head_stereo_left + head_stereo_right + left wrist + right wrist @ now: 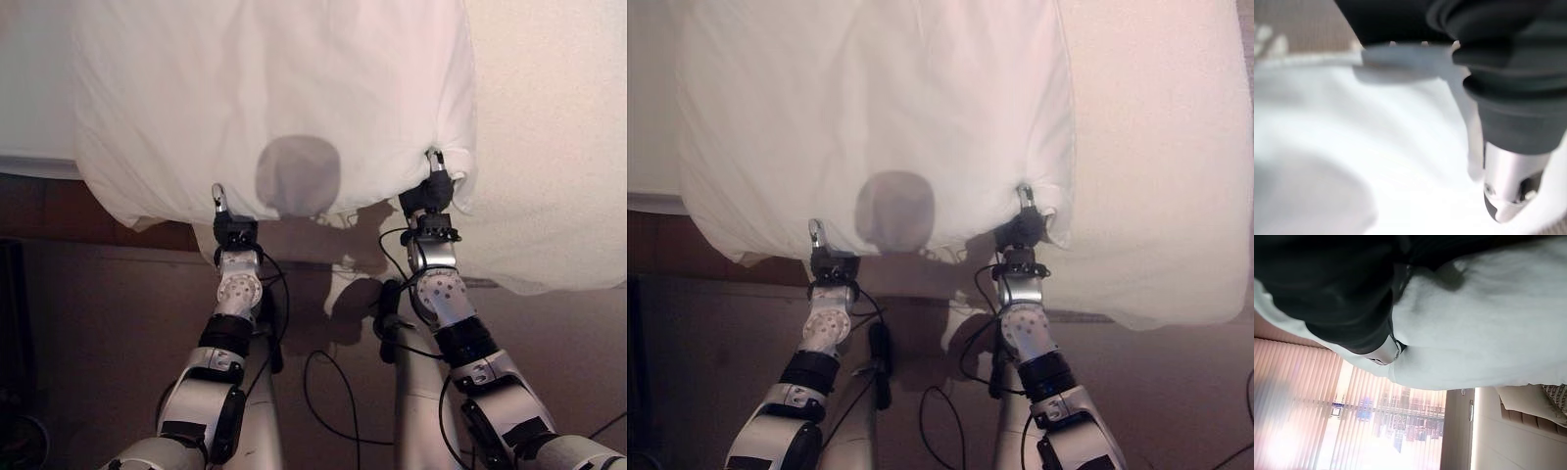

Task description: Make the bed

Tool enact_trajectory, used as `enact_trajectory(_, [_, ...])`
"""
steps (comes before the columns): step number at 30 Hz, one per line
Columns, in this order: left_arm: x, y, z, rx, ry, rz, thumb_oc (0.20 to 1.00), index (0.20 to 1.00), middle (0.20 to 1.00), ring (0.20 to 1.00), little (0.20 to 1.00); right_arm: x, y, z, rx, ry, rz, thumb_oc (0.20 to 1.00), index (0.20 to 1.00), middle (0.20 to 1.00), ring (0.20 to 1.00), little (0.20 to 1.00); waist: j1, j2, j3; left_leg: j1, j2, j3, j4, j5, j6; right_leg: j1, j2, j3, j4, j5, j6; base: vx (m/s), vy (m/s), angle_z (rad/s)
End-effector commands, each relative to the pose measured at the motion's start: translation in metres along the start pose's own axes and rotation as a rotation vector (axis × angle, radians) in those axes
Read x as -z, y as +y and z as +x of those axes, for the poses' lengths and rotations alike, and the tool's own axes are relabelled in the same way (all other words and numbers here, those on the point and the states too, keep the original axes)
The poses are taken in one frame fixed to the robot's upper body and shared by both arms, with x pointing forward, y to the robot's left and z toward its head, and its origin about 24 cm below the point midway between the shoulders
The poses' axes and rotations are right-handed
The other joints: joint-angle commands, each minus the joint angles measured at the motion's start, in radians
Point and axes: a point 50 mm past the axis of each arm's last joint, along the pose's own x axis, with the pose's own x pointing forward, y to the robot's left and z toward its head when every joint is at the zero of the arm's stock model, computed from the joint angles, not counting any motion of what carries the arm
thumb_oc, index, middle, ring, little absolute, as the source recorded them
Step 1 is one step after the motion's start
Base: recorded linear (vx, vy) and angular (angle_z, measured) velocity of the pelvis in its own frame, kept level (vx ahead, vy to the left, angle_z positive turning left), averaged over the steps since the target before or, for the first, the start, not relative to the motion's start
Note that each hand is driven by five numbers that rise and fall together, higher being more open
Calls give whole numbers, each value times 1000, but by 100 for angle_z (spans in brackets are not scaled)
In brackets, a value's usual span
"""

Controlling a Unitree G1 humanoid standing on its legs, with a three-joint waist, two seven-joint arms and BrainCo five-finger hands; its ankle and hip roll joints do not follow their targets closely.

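Nearest, two hands up at the near edge of a big white pillow [274,98]. Left hand [233,227] at its near edge, left of the middle, thumb poking up against the cloth; fingers hidden, so cannot tell if open or closed. Right hand [432,188] pushed into the right corner, fingers hidden. Pillow held over the bed's [558,137] near edge. Far off, window blinds [1327,421].

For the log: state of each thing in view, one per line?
Pillow: lifted by its near edge, hanging over the bed's side.
Bed: white cover on, unmade.
Left hand: at the pillow's near edge, fingers hidden, so cannot tell if open or closed.
Right hand: at the pillow's near corner, fingers hidden.
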Motion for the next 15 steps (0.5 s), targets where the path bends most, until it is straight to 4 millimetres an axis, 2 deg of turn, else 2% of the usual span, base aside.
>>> enact_trajectory(1, [-7, 2, 4, 130, 8, 39, 1000, 1000, 1000, 1000, 1000, 8, 12, -7, -151, 15, 41, 200, 200, 200, 200, 200, -26, 3, -107, -7, -81, 35, -55, -18, 108, 25, 97, -7, -57, 9, 11, 0, 0, 0])
enact_trajectory(7, [-13, 5, 4, 167, -13, 64, 1000, 1000, 1000, 1000, 1000, 5, 7, -9, -139, -7, 46, 200, 200, 200, 200, 200, -23, 2, -118, -4, -82, 35, -61, -13, 105, 26, 100, -8, -63, 14, 10, 0, -6, 0])
enact_trajectory(8, [-13, 5, 4, 167, -12, 64, 1000, 1000, 1000, 1000, 1000, 5, 7, -10, -139, -7, 45, 200, 200, 200, 200, 200, -23, 0, -113, -14, -81, 45, -59, 4, 111, 19, 96, -15, -65, 30, 1, 0, 0, 0])
enact_trajectory(9, [-15, 4, 4, 195, -9, 89, 548, 548, 548, 548, 548, 3, 5, -10, -135, -13, 47, 200, 200, 200, 200, 200, -22, 3, -119, -2, -82, 35, -65, -11, 103, 27, 101, -6, -68, 18, 9, 0, 0, 0])
enact_trajectory(10, [-14, 4, 3, 200, -8, 94, 200, 200, 200, 200, 200, 3, 3, -12, -127, -13, 44, 200, 200, 200, 200, 200, -21, 4, -119, -1, -82, 35, -68, -9, 103, 28, 101, -6, -71, 19, 9, 0, 0, 0])
enact_trajectory(13, [-14, 3, 2, 221, -8, 99, 200, 200, 200, 200, 200, 3, 1, -14, -118, -20, 45, 200, 200, 200, 200, 200, -21, 4, -116, -4, -82, 43, -78, 14, 108, 28, 100, -15, -82, 36, 0, -3, -34, 0])
enact_trajectory(14, [-13, 1, 1, 235, -7, 109, 200, 200, 200, 200, 200, 2, -1, -16, -102, -26, 47, 200, 200, 200, 200, 200, -20, 8, -120, 16, -83, 33, -89, 0, 100, 46, 107, -6, -87, 22, 9, -74, -28, 0])
enact_trajectory(15, [-13, 1, 1, 235, -7, 110, 200, 200, 200, 200, 200, 2, -1, -16, -102, -27, 46, 200, 200, 200, 200, 200, -21, 7, -114, 8, -82, 42, -89, 19, 106, 40, 103, -14, -90, 38, 0, 1, -54, -1])
